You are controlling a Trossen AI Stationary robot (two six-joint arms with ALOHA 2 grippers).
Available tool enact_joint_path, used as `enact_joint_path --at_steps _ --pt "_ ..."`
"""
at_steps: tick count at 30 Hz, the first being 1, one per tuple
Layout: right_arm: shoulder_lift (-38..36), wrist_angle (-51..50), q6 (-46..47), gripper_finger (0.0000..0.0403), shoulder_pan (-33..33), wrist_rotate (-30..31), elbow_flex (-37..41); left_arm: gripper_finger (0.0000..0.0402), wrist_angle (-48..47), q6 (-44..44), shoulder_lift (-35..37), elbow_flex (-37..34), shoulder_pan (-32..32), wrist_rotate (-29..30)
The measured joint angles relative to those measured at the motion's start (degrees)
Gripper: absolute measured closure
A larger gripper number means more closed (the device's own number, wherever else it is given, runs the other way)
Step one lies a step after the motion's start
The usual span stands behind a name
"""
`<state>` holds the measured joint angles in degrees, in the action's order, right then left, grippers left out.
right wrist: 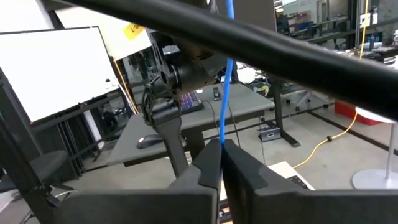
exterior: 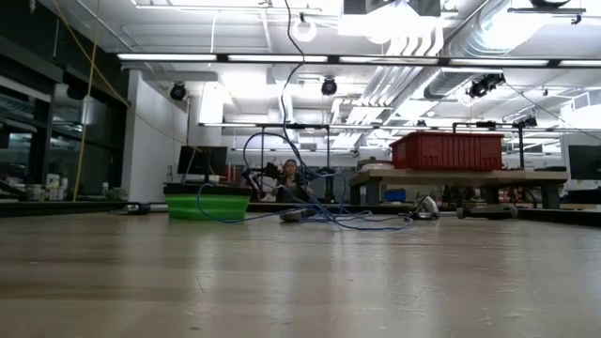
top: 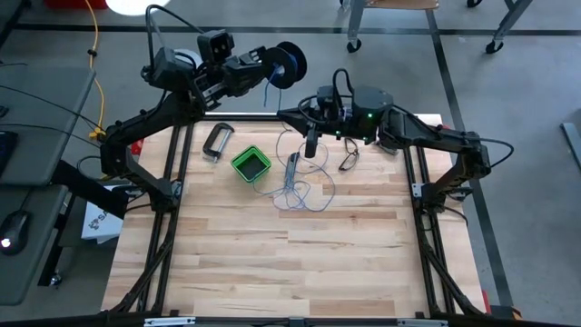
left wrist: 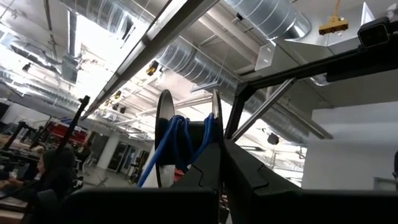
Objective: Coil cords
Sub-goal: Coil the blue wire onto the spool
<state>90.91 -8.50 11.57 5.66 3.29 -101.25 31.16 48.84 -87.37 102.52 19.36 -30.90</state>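
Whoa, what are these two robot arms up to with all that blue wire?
They're winding wire onto a reel. The left end effector holds the dark spool up past the table's far edge. The right end effector is shut on the blue wire running up from it. More wire lies looped on the table beside a green box.

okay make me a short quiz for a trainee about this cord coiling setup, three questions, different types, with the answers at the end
1. True or false: the left gripper holds the spool up, off the table.
2. Multiple choice: the right gripper is shut on A) the green box B) the blue wire C) nothing.
3. Fill in: the slack wire lies in loose loops on the table beside the green ____.

Key: 1 true; 2 B; 3 box.
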Motion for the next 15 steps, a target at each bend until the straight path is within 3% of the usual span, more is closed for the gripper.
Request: enact_joint_path --at_steps 5,15 --pt "-1.06 -0.95 -0.24 0.0402 -1.07 -0.41 0.00 0.0401 -0.54 -3.92 1.07 -0.04 2.66 -0.08" --pt "-2.59 -1.28 -0.04 0.0403 -3.62 -3.32 -0.04 0.0401 -3.09 -6.12 1.85 -0.09 8.25 6.55"
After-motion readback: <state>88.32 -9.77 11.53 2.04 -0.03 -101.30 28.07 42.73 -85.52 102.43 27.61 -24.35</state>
